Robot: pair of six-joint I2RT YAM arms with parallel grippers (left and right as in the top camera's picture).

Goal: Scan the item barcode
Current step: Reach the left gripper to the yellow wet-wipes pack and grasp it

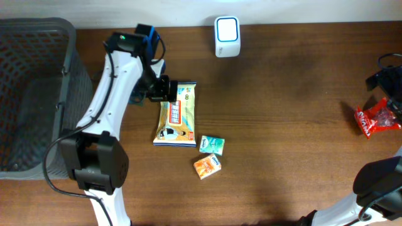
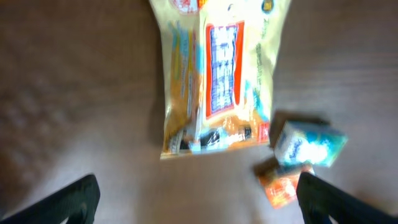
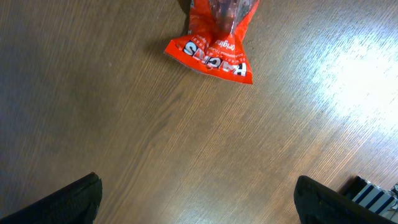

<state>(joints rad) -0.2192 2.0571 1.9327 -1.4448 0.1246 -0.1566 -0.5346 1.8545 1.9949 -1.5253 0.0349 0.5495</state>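
Left gripper [image 2: 198,200], jaws spread, hovered over the yellow snack packet [image 1: 178,116], flat left of worktop [image 1: 295,125] centre, probably aligned for pickup toward the far-edge scanner [image 1: 227,36]. Right gripper [image 3: 198,200], also spread, hung empty above the red packet [image 3: 212,53] at the right edge.

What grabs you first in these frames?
The white left arm reaches over a yellow snack packet left of centre, with the left end effector open near the packet's upper edge. A teal packet and an orange packet lie just below it. A red packet sits alone at the far right edge, and a white scanner stands at the top.
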